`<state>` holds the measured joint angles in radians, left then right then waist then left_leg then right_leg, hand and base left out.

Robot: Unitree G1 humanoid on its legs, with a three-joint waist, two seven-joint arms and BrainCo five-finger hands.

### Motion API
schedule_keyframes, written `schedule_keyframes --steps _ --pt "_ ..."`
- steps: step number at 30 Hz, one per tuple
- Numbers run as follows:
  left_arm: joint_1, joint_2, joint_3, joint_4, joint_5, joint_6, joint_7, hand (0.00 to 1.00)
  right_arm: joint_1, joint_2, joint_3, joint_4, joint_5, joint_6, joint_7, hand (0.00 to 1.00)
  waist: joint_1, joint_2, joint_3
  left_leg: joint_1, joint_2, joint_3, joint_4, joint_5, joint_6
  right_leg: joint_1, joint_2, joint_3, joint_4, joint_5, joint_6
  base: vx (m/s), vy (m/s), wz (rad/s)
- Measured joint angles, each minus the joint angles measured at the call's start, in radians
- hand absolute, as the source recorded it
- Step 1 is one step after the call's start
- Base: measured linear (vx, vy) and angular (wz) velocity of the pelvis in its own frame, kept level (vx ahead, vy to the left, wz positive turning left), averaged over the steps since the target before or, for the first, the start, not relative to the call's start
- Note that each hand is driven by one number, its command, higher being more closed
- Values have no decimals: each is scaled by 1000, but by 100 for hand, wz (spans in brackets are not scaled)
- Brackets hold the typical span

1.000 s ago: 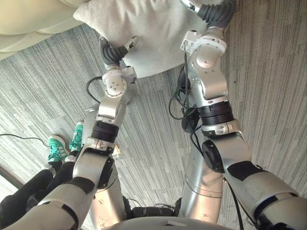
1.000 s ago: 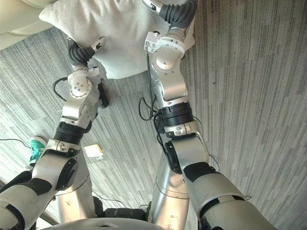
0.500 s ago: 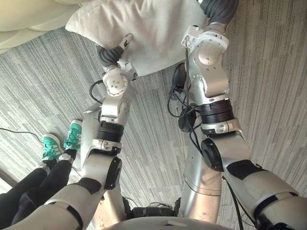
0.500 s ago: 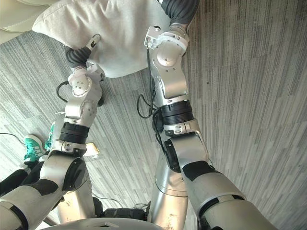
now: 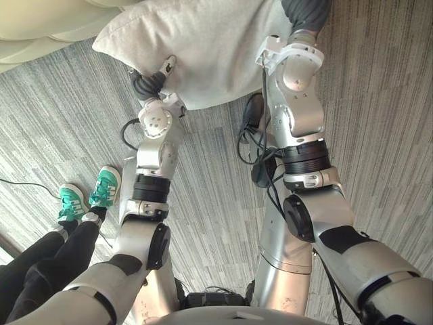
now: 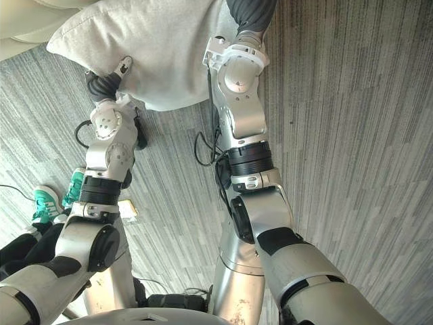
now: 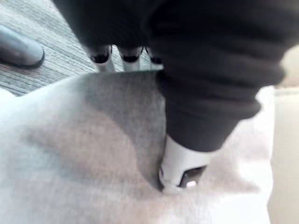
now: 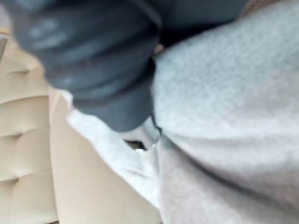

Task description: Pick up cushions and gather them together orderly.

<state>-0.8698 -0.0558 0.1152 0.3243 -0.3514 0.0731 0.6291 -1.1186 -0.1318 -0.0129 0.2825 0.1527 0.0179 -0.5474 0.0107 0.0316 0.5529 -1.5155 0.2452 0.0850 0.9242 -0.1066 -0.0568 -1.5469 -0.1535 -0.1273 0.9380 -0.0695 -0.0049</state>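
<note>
- grey cushion [image 5: 210, 47] pinched at its edge by the left hand [image 5: 154, 80]: thumb [image 7: 182, 163] pressed into one face, fingertips [image 7: 100, 58] behind the other;
- right hand [image 8: 103, 65] sunk into the cushion's opposite side; its hold cannot be told;
- cream sofa [image 5: 40, 27] just beyond.

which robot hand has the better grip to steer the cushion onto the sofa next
Likely the left robot hand: its thumb digs into the grey cushion with fingertips over the edge, on the floor side. The right robot hand's grip is hidden by cloth.

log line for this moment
cushion: grey, held between both hands | left hand: pinching cushion edge | right hand: against cushion, grip hidden | sofa: cream, beside cushion
</note>
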Motion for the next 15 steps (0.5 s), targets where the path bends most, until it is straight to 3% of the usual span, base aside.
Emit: schedule_keyframes --steps 15 --pt "33 1 -28 -42 -84 -24 -33 100 50 5 -9 -41 20 -2 5 100 0 0 0 19 -1 -5 -7 2 -2 20 0 -7 -1 -5 -6 -32 -32 1"
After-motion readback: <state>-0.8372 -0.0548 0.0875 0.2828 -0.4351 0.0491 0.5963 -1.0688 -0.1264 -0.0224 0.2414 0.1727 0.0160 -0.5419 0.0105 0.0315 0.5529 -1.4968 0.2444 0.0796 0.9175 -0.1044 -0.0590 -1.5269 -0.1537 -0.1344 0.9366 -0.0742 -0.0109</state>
